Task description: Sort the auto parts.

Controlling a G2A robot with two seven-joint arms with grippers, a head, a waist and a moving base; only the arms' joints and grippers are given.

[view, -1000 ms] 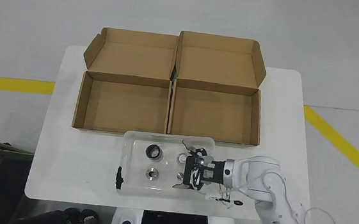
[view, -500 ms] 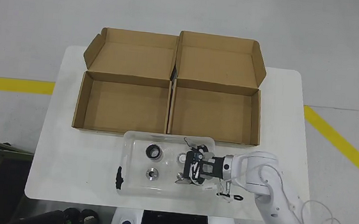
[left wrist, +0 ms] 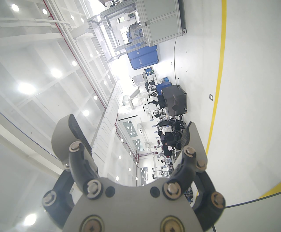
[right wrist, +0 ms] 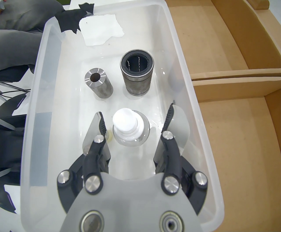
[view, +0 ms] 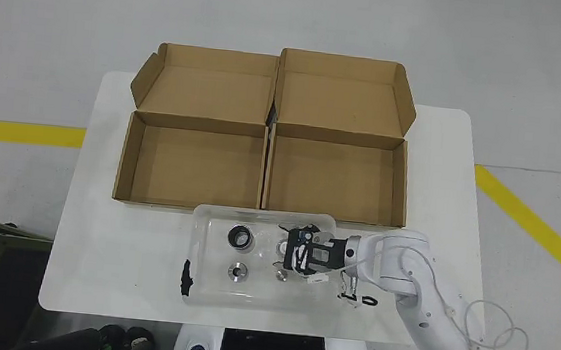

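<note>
A: Any labels or print?
B: There's a plain white paper scrap (right wrist: 101, 29) on the end wall of the clear bin (view: 247, 212), with torn black tape (right wrist: 72, 19) just beside it. I can't read anything on either.

A: Surroundings, left to right?
B: White table (view: 83, 248). The left cardboard box (view: 193, 167) and right cardboard box (view: 335, 180) touch side by side with their lids folded back, just behind the bin. The right arm comes in over the bin's right end.

A: Parts?
B: All in the bin, all upright. At the left is the steel sleeve (view: 236, 271), bore up, with a notched rim. Near it is the linear bearing (view: 241, 238), with a dark grey body, a black end ring and ball rows visible inside. Further right is the white-capped clear piece (right wrist: 129, 129), apart from both.

A: Grippers?
B: The right gripper (right wrist: 136, 111) is above the bin with its fingers spread, one on each side of the white-capped clear piece. Neither pad looks to touch it. The sleeve and bearing stand beyond the fingertips. A tiny pale-yellow bit (right wrist: 109, 134) sits just beside one finger, and I can't tell what it is. The left gripper (left wrist: 130, 123) has its fingers wide apart and is aimed about level across a factory hall.
</note>
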